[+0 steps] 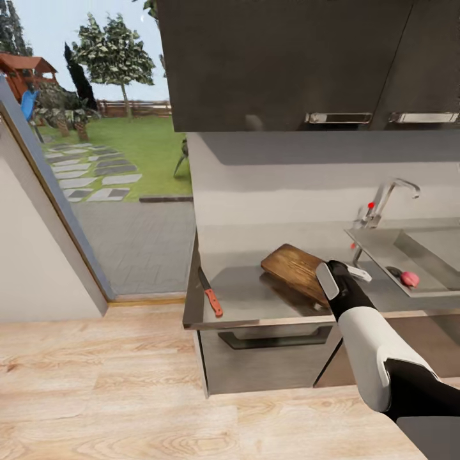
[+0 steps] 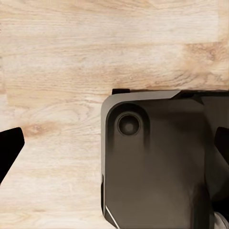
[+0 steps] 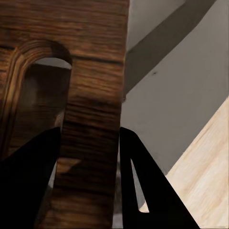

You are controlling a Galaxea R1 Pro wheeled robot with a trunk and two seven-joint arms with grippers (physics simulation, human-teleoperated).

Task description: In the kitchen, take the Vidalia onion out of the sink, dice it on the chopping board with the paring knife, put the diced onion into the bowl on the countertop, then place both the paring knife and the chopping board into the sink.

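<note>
One arm is at work: the right gripper [image 3: 88,143] has its two dark fingers [image 3: 143,186] clamped on the chopping board [image 1: 295,270], pinching the strip of wood between the slot-shaped handle hole [image 3: 40,102] and the board's edge. One finger seems to pass through the slot; the other presses the outer edge. In the head view the board is tilted, its near end raised off the countertop [image 1: 246,297] at the hand, its far end pointing toward about 11 o'clock.

The paring knife [image 1: 209,292] lies flat near the counter's left end, at roughly 9 o'clock from the board and well apart from it, red-orange handle toward the front edge. At about 3 o'clock from the board sits the sink [image 1: 425,262], with a faucet [image 1: 383,201] behind it and a small pinkish-red round thing [image 1: 409,278] in its near corner, probably the onion.

The left gripper [image 2: 114,143] hangs open over the wood floor [image 2: 95,47] and the robot's dark base [image 2: 157,162], holding nothing.

Judged by looks, the board is stiff, solid wood, fairly heavy for a one-ended pinch; it may swing or slip, so the handle strip is the sensible hold. The knife is light and slim, best taken across its handle.
</note>
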